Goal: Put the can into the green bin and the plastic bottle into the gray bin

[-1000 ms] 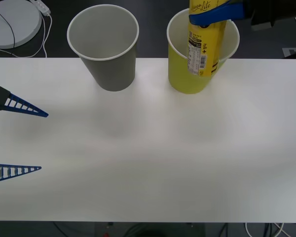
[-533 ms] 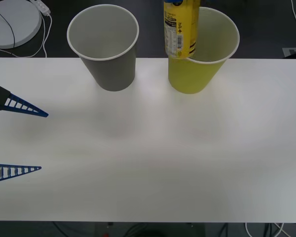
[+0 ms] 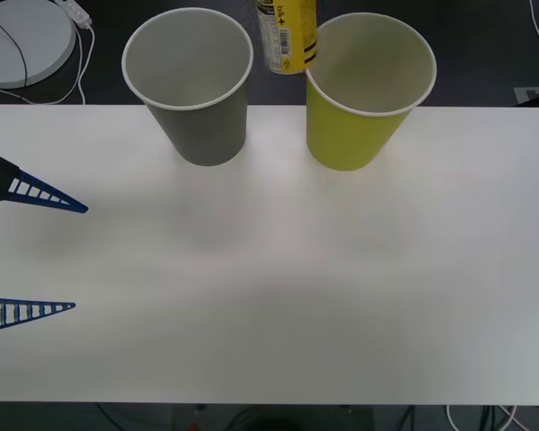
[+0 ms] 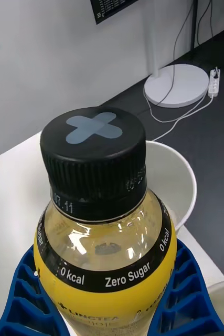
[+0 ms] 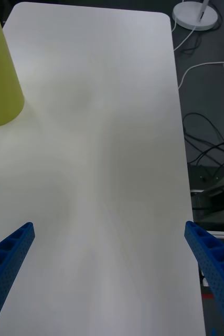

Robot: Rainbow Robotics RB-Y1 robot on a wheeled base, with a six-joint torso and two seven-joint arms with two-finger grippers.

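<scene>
So the right hand (image 4: 109, 310) is clamped on the plastic bottle (image 4: 104, 231), its blue ribbed fingers (image 4: 17, 294) wrapping both sides of the yellow body just under the black "0 kcal / Zero Sugar" band. The black cap with a gray cross of tape on top points at the wrist camera. From the front, the bottle's lower end (image 3: 287, 36) hangs in the air at the top edge, label panel facing us, right over the gap between the two cups and overlapping the green bin's rim on the side nearest the gray one. It's inside neither cup.

The gray bin (image 3: 190, 85) stands upright at the far edge of the white counter (image 3: 278, 269), with the green bin (image 3: 366, 90) just beside it on the robot's right, also upright. Both look empty, white inside.

The left hand (image 3: 36, 251) is held high over the counter's left edge, well apart from the cups, fingers spread wide with nothing between them. Its wrist camera catches the green bin's side.

Behind the counter there's a round white lamp base (image 3: 22, 40) with a cable on the dark floor.
</scene>
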